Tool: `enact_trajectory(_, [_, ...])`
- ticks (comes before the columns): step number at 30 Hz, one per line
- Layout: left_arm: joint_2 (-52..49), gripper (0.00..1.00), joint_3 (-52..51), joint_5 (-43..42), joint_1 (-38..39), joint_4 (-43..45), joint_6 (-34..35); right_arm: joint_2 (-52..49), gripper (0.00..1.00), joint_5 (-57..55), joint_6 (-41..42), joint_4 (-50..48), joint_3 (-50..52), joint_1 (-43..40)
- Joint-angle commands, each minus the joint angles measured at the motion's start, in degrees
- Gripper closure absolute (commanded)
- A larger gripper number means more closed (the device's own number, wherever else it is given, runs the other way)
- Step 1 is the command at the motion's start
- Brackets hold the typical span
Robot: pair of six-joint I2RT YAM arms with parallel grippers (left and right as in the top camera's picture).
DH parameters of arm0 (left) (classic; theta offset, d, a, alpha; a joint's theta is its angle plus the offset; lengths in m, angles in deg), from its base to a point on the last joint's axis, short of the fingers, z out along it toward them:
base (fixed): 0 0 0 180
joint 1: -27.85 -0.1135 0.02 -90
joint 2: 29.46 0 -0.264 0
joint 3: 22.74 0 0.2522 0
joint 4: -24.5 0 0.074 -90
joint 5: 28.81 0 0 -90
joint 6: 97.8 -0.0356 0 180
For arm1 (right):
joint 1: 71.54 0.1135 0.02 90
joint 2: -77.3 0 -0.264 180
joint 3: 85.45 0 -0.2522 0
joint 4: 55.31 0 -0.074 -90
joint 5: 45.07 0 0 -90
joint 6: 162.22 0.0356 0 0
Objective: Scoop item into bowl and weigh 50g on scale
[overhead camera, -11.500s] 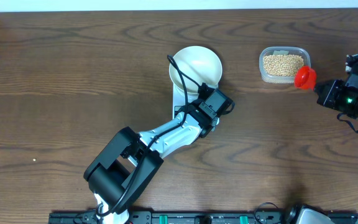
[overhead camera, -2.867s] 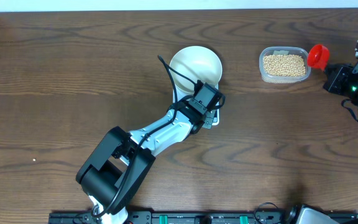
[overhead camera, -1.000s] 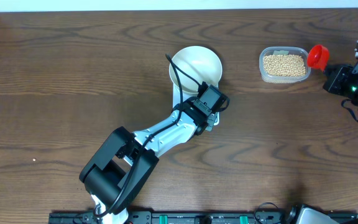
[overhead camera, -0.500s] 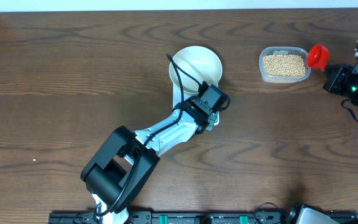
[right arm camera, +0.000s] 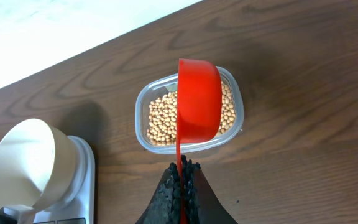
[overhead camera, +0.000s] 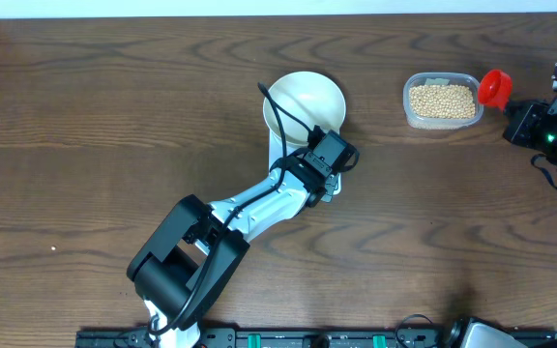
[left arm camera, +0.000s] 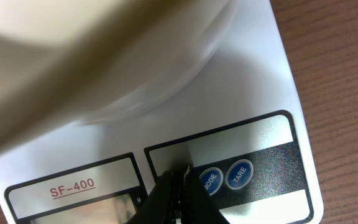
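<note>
From above, you see the bowl point(overhead camera: 305, 100) in the upper middle of the frame, resting on the scale point(overhead camera: 276, 153), of which only a white strip shows below it. Your left gripper point(overhead camera: 322, 166) hangs over the scale's lower end, just under the bowl, and its jaws are hidden from this angle. At the upper right the clear tub point(overhead camera: 407, 114) holds the beans point(overhead camera: 442, 100). The red scoop point(overhead camera: 494, 87) sits just beside the tub's right edge, with your right gripper point(overhead camera: 513, 114) behind it. In the left wrist view your fingertips are pinched together with nothing between them, at the bottom centre over the scale's dark panel. They are just left of the blue MODE button point(left arm camera: 209, 180), with the TARE button point(left arm camera: 239, 175) beyond it. You cannot tell whether they touch the panel. The bowl fills the blurred upper left. In the right wrist view your jaws are clenched on the scoop's thin handle at the bottom centre. The scoop's cup is over the tub's middle, beans visible on either side of it. Bowl and scale lie at the lower left, well apart from the tub.
</note>
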Motion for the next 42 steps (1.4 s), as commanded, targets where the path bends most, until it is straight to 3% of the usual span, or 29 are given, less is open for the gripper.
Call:
enact_trajectory(1, [-6.3, 0.93, -4.4, 1.3, -1.4, -4.0, 0.8, -0.3, 0.99, -0.2, 0.0, 0.2, -0.9, 0.3])
enact_trajectory(23, [-6.3, 0.93, -4.4, 4.5, -1.4, -2.4, 1.3, -0.3, 0.99, -0.3, 0.0, 0.2, -0.9, 0.3])
enact_trajectory(42, [-6.3, 0.93, -4.4, -7.5, -1.3, -0.7, -6.0, -0.3, 0.99, -0.3, -0.4, 0.2, -0.9, 0.3])
